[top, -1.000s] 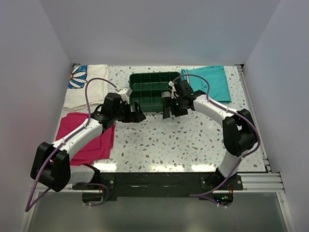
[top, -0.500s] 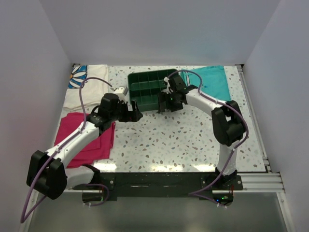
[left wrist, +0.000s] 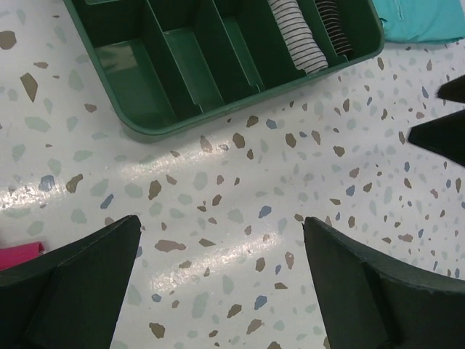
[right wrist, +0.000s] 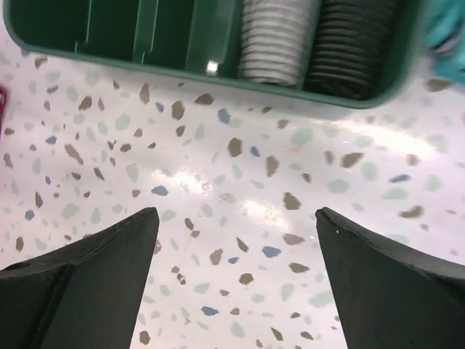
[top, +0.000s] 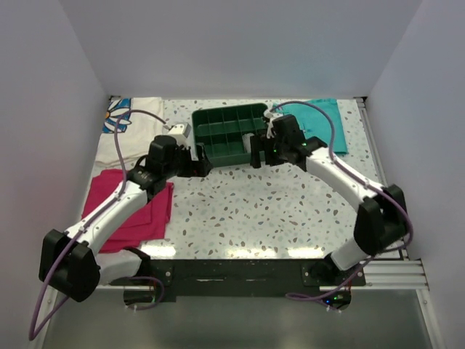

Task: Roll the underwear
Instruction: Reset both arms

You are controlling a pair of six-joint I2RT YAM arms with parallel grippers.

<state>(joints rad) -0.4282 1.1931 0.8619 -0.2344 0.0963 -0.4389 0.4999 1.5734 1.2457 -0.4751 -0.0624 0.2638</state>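
Underwear (left wrist: 298,40): looks rolled already, sitting in a slot of the tray (left wrist: 182,125), second from its right end. There's a dark roll (left wrist: 333,25) in the next slot, with a divider between them.

Handling, my read: light, thin, limp cloth. Not fragile and not slick, but the roll will unwind if I catch only an outer layer. I'd pinch across the whole body of the roll from above, mid-length. The slot walls sit close, so there's little room for fingers.

Left gripper (left wrist: 221,225): jaws wide open, nothing in them. It hangs over bare table (left wrist: 240,189) just in front of the tray's near wall. The underwear is ahead and off to the right, well apart.

Right gripper (right wrist: 236,218): jaws also wide apart, empty, over the table on the near side of the tray. The underwear is straight ahead, a touch right of my centreline, just past the tray wall. This is the nearer hand, and nothing is between the fingers.
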